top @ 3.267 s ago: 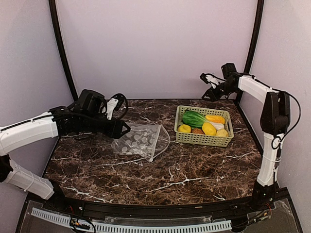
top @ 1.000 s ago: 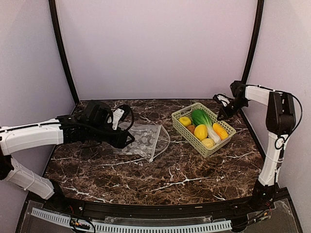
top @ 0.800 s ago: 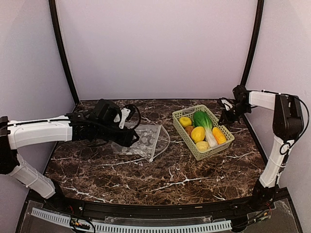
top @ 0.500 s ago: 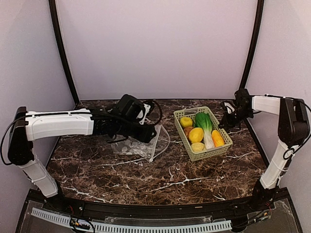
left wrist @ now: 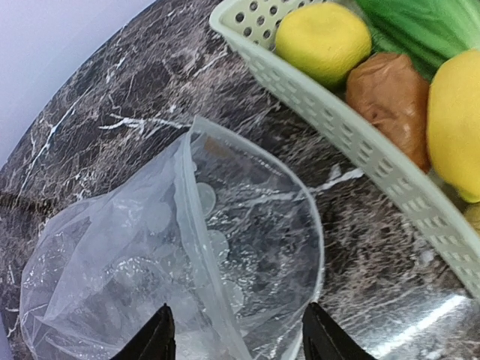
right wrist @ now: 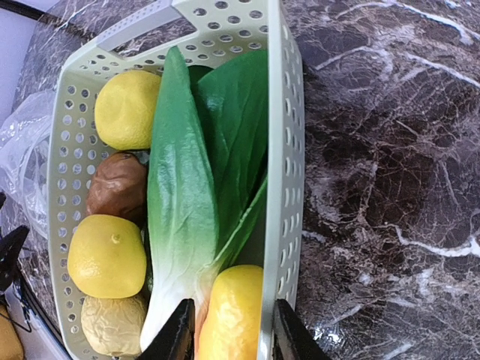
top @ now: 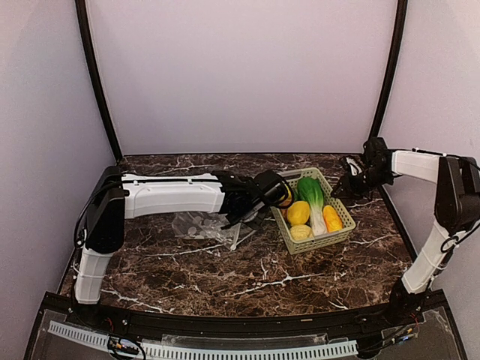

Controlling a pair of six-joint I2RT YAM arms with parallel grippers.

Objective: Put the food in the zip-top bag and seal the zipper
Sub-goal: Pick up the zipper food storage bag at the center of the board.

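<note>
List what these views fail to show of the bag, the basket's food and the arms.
Top view: the left arm covers part of the zip-top bag; the zipper is too thin to trace there.
Top view: that arm's wrist hides the brown piece.
Left wrist: the bag's far end runs off the bottom edge; the basket off the right.
Right wrist: the orange piece is cut by the bottom edge.

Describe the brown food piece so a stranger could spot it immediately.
Find the light green slotted basket on the dark marble table. Beside the green cabbage, the brown piece sits between two yellow pieces. It alone is dark, wrinkled brown.
</note>
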